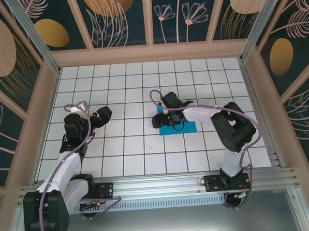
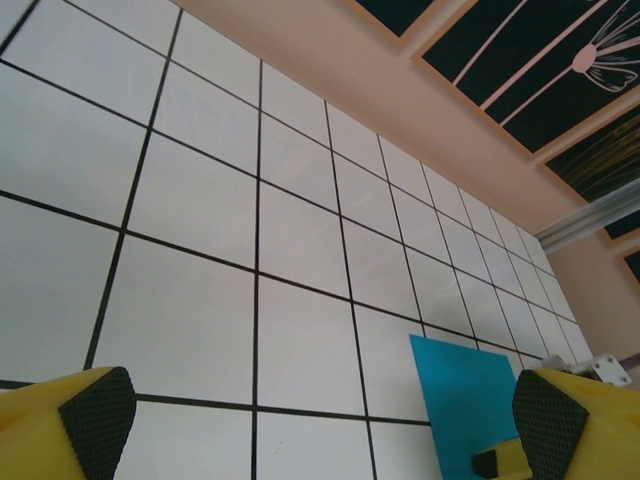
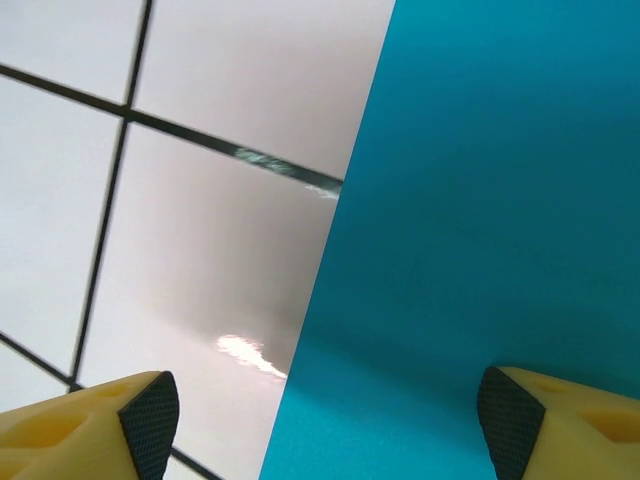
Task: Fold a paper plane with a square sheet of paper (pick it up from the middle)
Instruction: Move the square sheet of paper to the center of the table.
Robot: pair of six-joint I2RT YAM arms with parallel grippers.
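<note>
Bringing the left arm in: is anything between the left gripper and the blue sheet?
Bare white tiles lie between the left gripper and the square sheet of paper; top and left wrist views both show it.

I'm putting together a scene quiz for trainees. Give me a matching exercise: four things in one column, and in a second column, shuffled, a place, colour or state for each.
Things:
1. left hand
2. right hand
3. square sheet of paper
4. table

Descriptions:
A. white tiles with black lines
B. open, straddling the sheet's edge
C. cyan-blue, lying on the tiles
D. open above bare tiles, apart from the sheet

Pairs: 1-D; 2-B; 3-C; 4-A
</note>
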